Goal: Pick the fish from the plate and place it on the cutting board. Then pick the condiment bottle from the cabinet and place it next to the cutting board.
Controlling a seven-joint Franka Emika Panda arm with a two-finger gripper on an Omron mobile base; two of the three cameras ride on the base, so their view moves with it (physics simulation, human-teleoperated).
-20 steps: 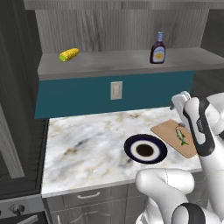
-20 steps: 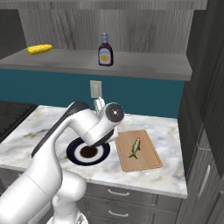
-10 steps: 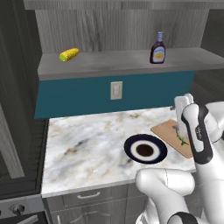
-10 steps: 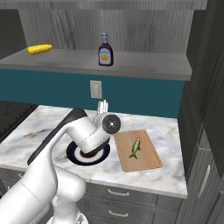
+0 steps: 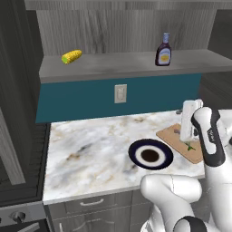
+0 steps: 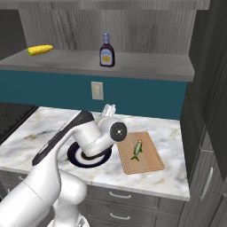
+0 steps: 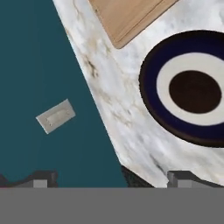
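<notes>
A yellow corn cob [image 5: 71, 56] lies on its side toward the left end of the grey shelf. Below it, a pale wall outlet plate [image 5: 120, 93] sits in the middle of the teal wall strip [image 5: 81, 99], just above the white-and-brown marbled countertop [image 5: 90, 149]. Grey drawer fronts with slim handles [image 6: 122, 195] run under the counter's front edge, a dark stovetop [image 6: 13, 115] adjoins its left end, and tall dark cabinet panels [image 6: 213, 88] rise at the right.

Both base views look forward and down from behind, left and right, sharing the marble counter [image 5: 90, 149] (with shelf); the hand view looks close at the plate [image 7: 151, 94].
</notes>
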